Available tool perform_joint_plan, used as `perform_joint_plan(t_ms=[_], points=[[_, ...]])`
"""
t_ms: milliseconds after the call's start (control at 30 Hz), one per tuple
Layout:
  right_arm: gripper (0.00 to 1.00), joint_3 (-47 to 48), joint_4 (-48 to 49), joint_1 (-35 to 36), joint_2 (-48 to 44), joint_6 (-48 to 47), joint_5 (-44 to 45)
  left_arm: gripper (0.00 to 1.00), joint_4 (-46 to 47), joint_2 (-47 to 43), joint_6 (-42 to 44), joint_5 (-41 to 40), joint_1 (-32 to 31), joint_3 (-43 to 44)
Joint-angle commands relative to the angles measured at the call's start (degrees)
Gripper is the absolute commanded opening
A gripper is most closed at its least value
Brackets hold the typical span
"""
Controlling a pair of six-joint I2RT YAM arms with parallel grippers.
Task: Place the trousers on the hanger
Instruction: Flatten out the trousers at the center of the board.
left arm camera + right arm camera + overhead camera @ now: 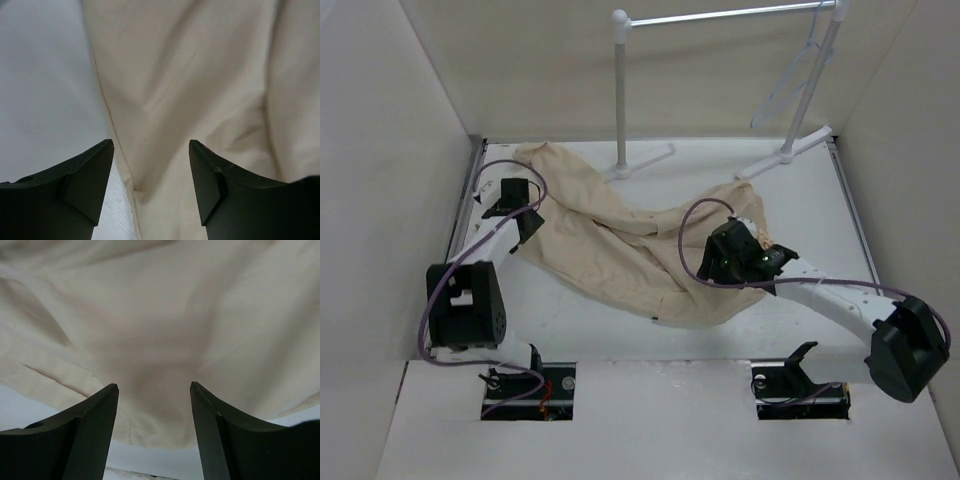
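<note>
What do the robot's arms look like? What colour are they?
The left arm and right arm are both white tubes with chunky black joints. A thin purple cable loops along each one. The left gripper and right gripper each have two black, wedge-shaped fingers.
</note>
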Motion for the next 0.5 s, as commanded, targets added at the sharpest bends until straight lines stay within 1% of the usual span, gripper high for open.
perform_joint_plan(t_ms=[0, 33, 67, 100, 133, 200, 233, 267, 333, 400, 467], points=[[0.66, -1.8, 3.9, 3.2, 2.7, 0.2, 2.0, 0.6, 1.6, 5.8, -2.3, 2.9, 0.5, -0.6], [0.66, -2.4, 4.2, 3.9, 3.3, 0.5, 2.5, 0.6, 2.1, 7.5, -2.4, 2.9, 0.6, -0.3], [0.66, -3.1, 4.7, 4.3, 4.0, 0.8, 3.0, 0.56, 2.3, 9.1, -2.3, 2.9, 1.1, -0.1], [0.64, -3.6, 5.0, 4.7, 4.9, 0.9, 3.4, 0.47, 2.1, 10.2, -2.5, 2.8, 1.9, -0.2], [0.6, -3.8, 5.0, 5.0, 6.0, 1.1, 3.7, 0.37, 1.6, 11.0, -3.3, 3.0, 2.9, -0.7], [0.48, -4.6, 4.6, 5.5, 8.0, 1.9, 4.1, 0.2, 0.2, 10.3, -4.8, 3.2, 4.9, -3.2], [0.37, -5.3, 4.3, 5.7, 8.6, 2.6, 3.8, 0.15, -0.8, 8.9, -5.7, 2.9, 6.0, -4.9], [0.3, -6.3, 4.1, 6.0, 8.7, 3.6, 3.3, 0.11, -1.9, 6.9, -6.3, 2.7, 7.3, -6.9], [0.23, -8.3, 3.4, 6.9, 8.1, 5.5, 2.4, 0.08, -3.2, 1.3, -7.0, 2.5, 9.9, -11.8], [0.19, -11.1, 2.8, 8.5, 6.5, 7.7, 0.7, 0.06, -5.1, -5.4, -7.3, 2.9, 13.1, -16.5], [0.15, -13.9, 1.4, 11.1, 3.9, 10.5, -1.9, 0.04, -9.5, -13.1, -7.8, 3.2, 16.2, -20.0]])
